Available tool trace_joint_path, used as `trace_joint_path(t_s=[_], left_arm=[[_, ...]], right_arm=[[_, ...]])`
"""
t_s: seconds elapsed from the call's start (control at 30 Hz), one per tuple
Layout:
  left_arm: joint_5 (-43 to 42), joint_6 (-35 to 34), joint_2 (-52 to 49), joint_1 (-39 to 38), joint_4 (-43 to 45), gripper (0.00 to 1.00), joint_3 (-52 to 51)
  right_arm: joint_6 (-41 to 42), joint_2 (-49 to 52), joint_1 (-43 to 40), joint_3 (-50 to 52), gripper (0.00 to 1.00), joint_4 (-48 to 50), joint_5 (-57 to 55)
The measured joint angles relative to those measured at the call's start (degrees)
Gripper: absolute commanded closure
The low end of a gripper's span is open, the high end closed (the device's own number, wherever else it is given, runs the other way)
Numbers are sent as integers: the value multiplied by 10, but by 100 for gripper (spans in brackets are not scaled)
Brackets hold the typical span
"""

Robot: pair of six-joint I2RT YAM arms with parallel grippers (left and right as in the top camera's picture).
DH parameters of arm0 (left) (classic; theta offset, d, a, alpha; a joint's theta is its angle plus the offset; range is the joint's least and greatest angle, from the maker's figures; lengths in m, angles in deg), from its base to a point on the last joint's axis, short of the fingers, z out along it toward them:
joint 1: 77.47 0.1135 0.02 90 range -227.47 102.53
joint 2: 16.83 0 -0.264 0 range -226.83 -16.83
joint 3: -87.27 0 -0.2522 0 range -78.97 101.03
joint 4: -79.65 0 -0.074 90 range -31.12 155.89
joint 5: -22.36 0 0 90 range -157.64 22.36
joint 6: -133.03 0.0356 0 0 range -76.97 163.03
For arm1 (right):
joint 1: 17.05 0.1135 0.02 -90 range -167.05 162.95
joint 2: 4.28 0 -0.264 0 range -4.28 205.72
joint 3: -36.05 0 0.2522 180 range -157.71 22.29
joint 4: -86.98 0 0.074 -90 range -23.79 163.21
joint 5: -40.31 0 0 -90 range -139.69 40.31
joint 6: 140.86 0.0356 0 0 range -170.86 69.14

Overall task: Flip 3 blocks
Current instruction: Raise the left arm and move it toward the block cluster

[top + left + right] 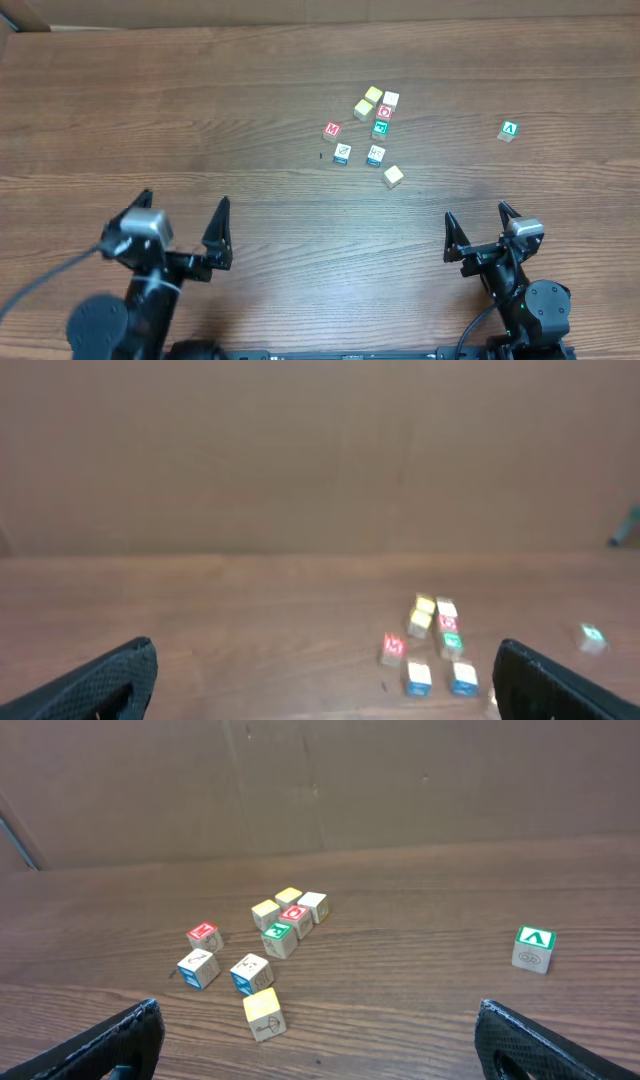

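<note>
The blocks lie in a loose cluster (372, 130) at the middle right of the table. Among them are a red "M" block (332, 130) (204, 934), a slash-marked block (342, 153) (198, 967) and a blue-sided block (376, 154) (251, 972). A green-print block (380, 128) and a red-print block (385, 112) sit behind those. My left gripper (183, 205) (325, 700) is open near the front left, far from the cluster. Open as well, my right gripper (478, 215) (320, 1050) stands at the front right, short of the blocks and holding nothing.
A yellow-topped cube with an umbrella print (393, 176) (264, 1013) lies nearest my right gripper. Two more yellow-topped cubes (368, 101) sit at the back of the cluster. A lone green "A" cube (509, 131) (533, 948) stands apart at the right. The wooden table (150, 100) ends at a cardboard wall.
</note>
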Motion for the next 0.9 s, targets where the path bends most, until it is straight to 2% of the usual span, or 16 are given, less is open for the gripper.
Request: trace_joint_path(t_s=[0.27,0.43,0.5,0.6,0.63,0.67,0.7,0.9], left_arm=[[-64,1,-219,0,-237,0,244],[-107,15,-396,0,-451,0,454],[-127,16,-464,0,-504,0,520],[-159,16,-526,0,-541,0,568],[-176,16,-547,0,-545,10,576],[-189,16,-562,0,-551,63,578],[-203,17,-577,0,-562,96,579],[-235,17,-632,-2,-610,96,579]], right_arm=[[0,0,0,0,0,0,0],[0,0,0,1,0,0,0],[0,0,0,1,0,0,0],[0,0,0,1,0,0,0],[0,0,0,1,0,0,0],[0,0,0,1,0,0,0],[0,0,0,1,0,0,0],[0,0,0,1,0,0,0]])
